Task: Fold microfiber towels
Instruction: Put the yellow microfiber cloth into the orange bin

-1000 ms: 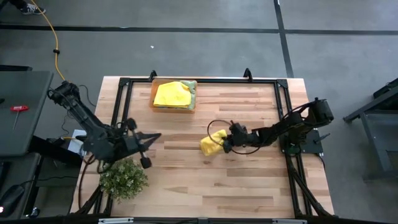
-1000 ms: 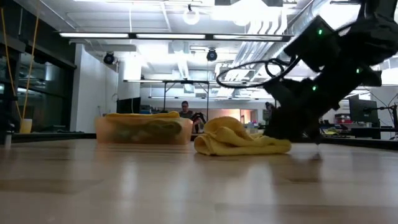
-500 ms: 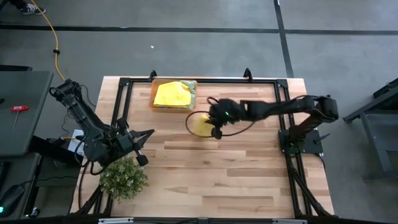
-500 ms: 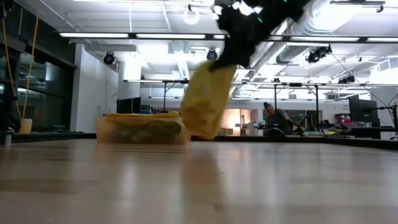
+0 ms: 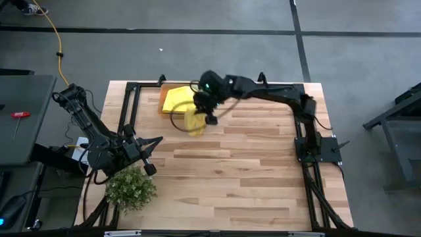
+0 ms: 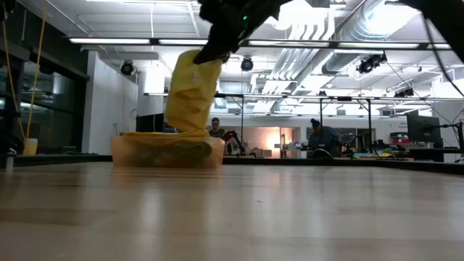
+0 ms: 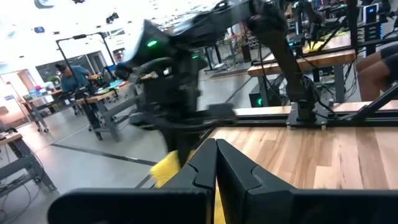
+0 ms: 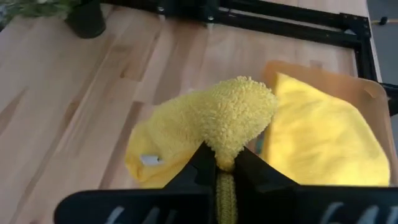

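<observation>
Hanging from your right gripper, whose fingers are clamped on it, the soft yellow microfiber towel dangles just beside the flat orange rectangular tray; your left gripper, fingers together, waits near the bushy green plant.

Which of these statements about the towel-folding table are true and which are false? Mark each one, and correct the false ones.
1. The right gripper is shut on a yellow towel that hangs above the table. True.
2. The orange tray holds no cloth. False: another yellow towel lies on top in it.
3. The left gripper holds a towel. False: it is shut on nothing, near the green plant.
4. The hanging towel is right beside the tray. True.
5. The plant stands in the tray. False: it stands at the table's near left corner.
</observation>
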